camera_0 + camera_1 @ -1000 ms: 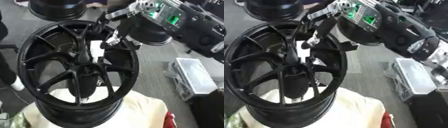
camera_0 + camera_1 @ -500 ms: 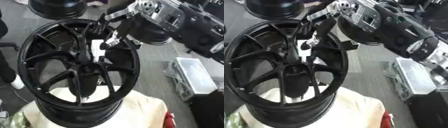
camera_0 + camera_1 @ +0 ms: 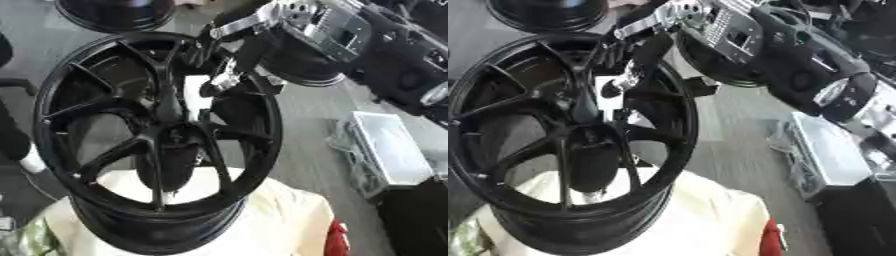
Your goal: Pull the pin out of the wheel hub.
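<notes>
step: reach for pin | my right robot hand (image 3: pixel 229 75) hangs over wheel (image 3: pixel 157 135) upper spokes, fingers curled, apparently holding nothing | hub (image 3: pixel 179 137) lower, pin indistinct | advice: descend to centre, pull straight along axis

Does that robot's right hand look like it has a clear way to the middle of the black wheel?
Probably not. The right hand hangs over the upper spokes of the wheel, just above the hub, and a white block lies between them. The pin itself I cannot make out.
</notes>
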Controlling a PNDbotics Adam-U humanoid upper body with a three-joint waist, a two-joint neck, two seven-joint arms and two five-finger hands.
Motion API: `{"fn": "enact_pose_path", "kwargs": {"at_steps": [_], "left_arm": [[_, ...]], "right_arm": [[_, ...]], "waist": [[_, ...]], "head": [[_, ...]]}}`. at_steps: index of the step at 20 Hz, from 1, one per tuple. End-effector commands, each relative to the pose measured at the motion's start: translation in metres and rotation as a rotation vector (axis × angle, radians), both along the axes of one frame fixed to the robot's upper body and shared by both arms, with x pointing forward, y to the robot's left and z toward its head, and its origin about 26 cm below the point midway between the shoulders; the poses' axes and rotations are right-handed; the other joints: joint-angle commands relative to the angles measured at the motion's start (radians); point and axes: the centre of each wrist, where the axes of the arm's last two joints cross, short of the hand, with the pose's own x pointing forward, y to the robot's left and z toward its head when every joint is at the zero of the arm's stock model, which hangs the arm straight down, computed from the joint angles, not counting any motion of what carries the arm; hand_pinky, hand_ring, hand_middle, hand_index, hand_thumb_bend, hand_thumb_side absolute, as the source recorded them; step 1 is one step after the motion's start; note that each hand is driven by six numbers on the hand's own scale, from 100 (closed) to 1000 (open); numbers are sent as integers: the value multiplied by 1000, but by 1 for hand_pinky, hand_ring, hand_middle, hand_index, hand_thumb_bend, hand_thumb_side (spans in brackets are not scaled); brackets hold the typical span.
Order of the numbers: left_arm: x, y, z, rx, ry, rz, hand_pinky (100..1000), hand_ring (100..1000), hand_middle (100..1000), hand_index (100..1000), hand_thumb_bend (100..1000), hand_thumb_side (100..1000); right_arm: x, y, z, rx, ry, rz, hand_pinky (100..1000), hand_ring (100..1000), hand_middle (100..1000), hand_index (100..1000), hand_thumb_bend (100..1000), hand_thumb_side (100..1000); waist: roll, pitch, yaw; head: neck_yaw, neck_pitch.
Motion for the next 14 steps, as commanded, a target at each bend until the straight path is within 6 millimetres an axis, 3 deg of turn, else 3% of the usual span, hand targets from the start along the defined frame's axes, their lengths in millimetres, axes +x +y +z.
{"fn": "enact_pose_path", "kwargs": {"at_steps": [1,14], "left_arm": [[-2,0,11,24,-42,-8,688,1000,918,762,100,706],[-2,0,14,38,-64,-10,689,1000,920,762,100,709]], "right_arm": [[-3,-7,15,6,-33,-10,914,889,806,917,446,723],[-4,-10,17,5,-33,-24,911,886,803,917,449,682]], "waist": [[10,-7,2],[4,14,13]], "head": [[-7,-2],[-14,-2]]}}
